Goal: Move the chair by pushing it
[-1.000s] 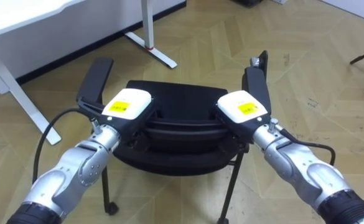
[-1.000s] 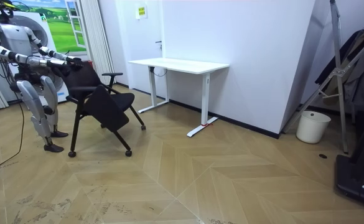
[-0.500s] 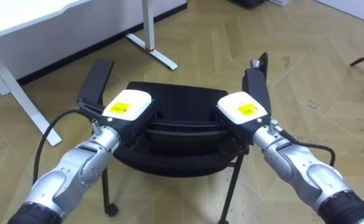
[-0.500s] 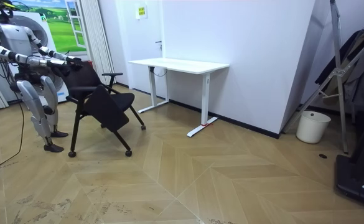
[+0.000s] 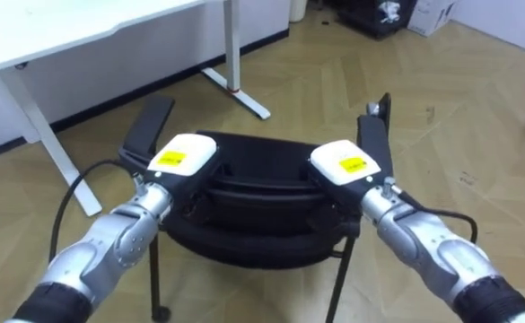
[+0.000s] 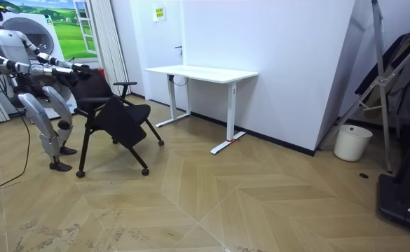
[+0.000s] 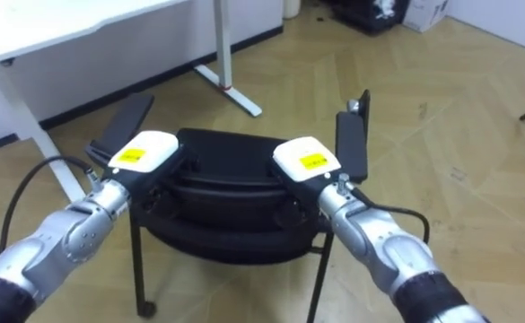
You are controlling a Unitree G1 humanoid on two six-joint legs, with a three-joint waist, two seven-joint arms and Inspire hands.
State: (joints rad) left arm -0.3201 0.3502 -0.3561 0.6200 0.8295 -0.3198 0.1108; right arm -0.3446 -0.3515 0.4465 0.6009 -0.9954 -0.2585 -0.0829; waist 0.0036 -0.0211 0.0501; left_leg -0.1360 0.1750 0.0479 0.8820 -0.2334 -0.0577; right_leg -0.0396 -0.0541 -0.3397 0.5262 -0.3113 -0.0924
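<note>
We see silver forearms with black cuffs; the left hand (image 5: 183,154) and right hand (image 5: 347,164) carry white backs with yellow labels; black cables loop at both wrists.

Both eye views look down from the robot's head, close over the chair (image 5: 262,193), with the desk (image 5: 65,31) at 11 o'clock. The room view stands far off and shows the same chair at 9 o'clock.

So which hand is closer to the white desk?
Left. The left hand rests on the chair back on the desk side; the right hand is at the chair's far side.
</note>
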